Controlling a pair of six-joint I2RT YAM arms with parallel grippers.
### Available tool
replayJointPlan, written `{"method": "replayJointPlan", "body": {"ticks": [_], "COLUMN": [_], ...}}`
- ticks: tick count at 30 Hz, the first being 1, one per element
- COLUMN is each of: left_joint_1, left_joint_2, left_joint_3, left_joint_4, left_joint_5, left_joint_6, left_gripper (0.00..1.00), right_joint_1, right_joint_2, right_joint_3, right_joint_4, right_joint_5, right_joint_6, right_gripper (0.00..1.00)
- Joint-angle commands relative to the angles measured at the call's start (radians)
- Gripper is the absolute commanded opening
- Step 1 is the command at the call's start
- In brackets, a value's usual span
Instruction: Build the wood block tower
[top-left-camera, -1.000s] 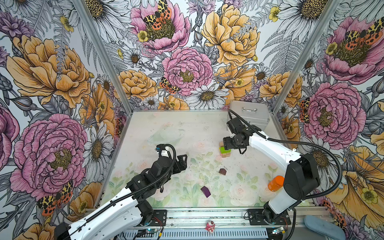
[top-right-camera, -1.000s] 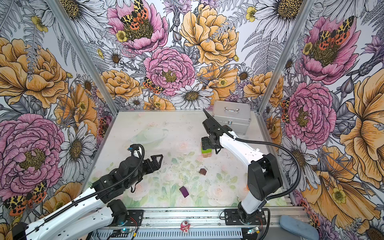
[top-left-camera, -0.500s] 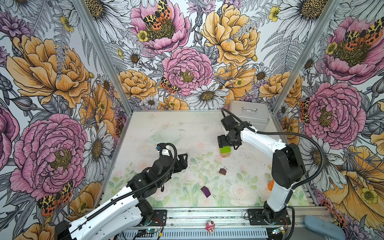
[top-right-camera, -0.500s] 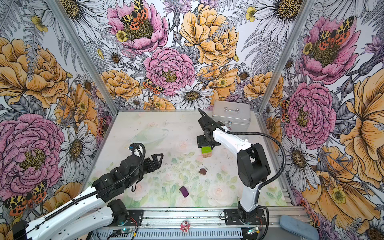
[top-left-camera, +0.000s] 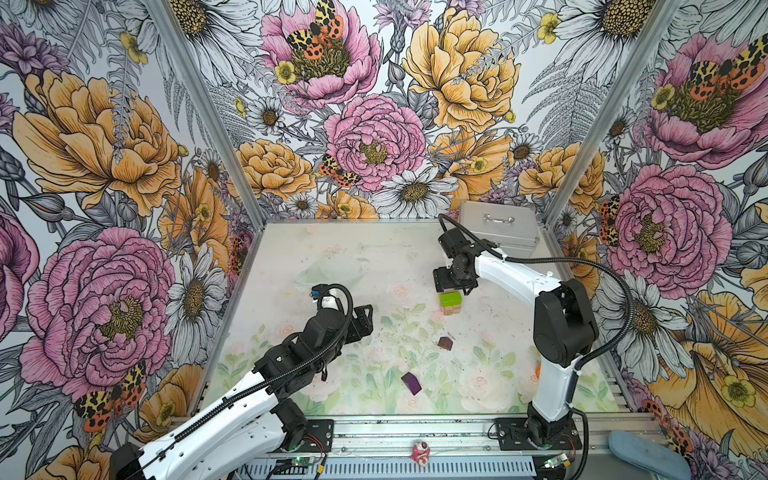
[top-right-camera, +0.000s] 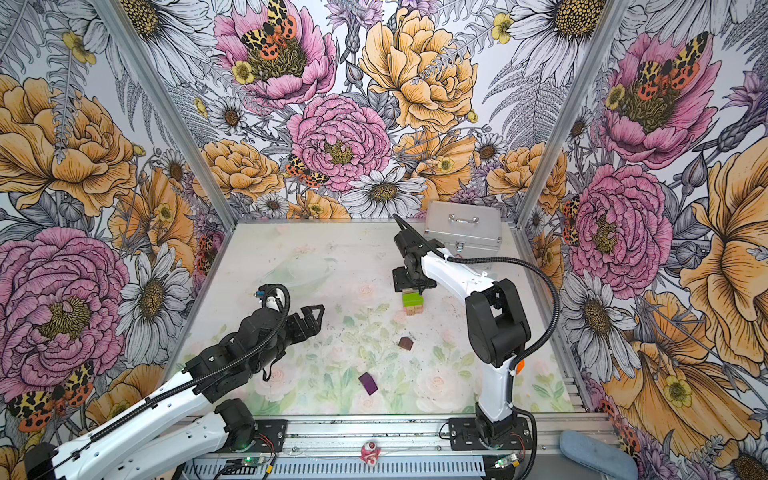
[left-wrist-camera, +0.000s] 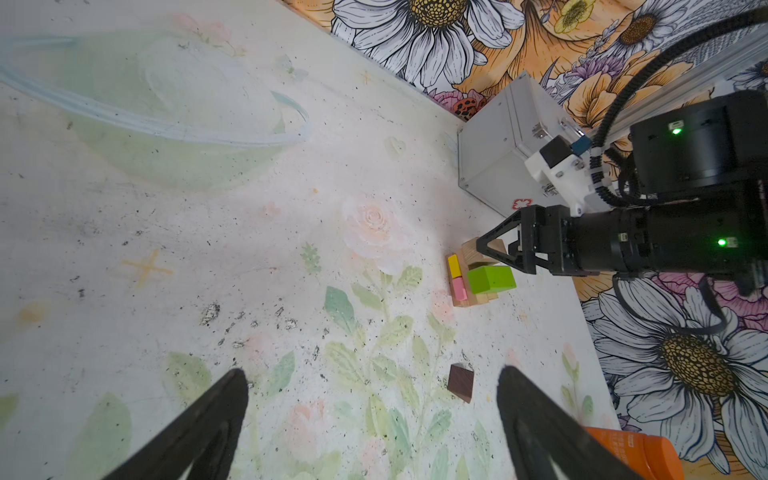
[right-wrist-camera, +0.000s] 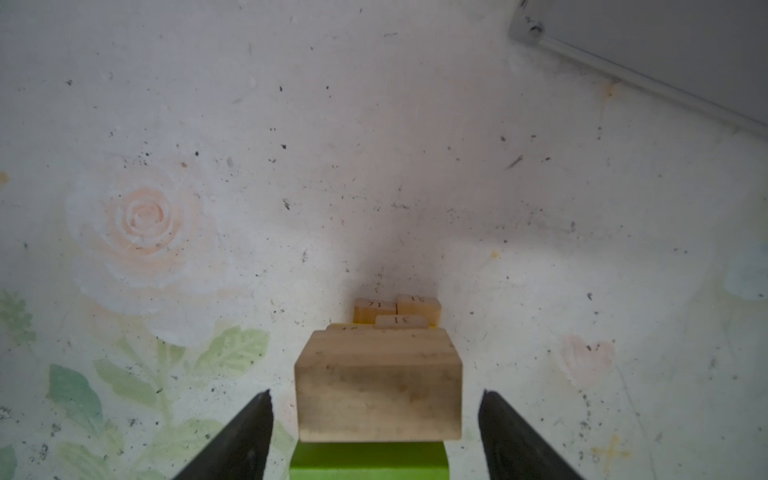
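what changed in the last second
The elbow of the right arm swung up and inward; the right gripper now points down over the tower, open jaws flanking the top tan block without touching. Any release is unclear. The left gripper, brown block and purple block stayed put.

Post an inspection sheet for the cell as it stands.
Surface: table, pale floral print, dark specks.
Job's things: tower, lime-green block and tan block on top; dark-brown block and purple block loose on table.
Clutter: silver case back right corner; orange bottle near right arm base.
Grippers: left gripper open, empty; right gripper open, straddling the tan block, gaps both sides.
Cables: black conduit looped on each arm, clear of blocks.
Surroundings: floral walls.
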Motion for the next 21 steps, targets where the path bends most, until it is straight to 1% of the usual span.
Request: {"method": "replayJointPlan", "body": {"ticks": [1,8,12,18,21], "left_joint_1": [0.014,0.029,0.032,0.038,0.039], "left_joint_2": [-0.01,-0.008,-0.01,-0.01,-0.012], "left_joint_3": [0.0,-0.006,-0.008,-0.01,-0.011], "left_joint_4": [0.003,0.011,0.011,0.012,0.012], "left_joint_5": [0.008,0.021,0.025,0.029,0.029], "left_joint_6": [0.015,0.017,0.017,0.016,0.015], "left_gripper": [0.95,0.95,0.95,0.95,0.95], "right_joint_1": [-0.004,-0.005,-0.006,-0.005,-0.005], "right_joint_2": [0.02,0.037,0.043,0.05,0.048], "right_joint_3": [0.032,0.038,0.043,0.048,0.046], "right_joint_4": [0.002,0.0,-0.002,-0.007,-0.009], "right_joint_5": [-0.012,-0.009,-0.009,-0.013,-0.01], "right_joint_6": [-0.006,-0.008,-0.008,-0.01,-0.011], "right_gripper": [0.75,0.72,0.66,0.64,0.59]}}
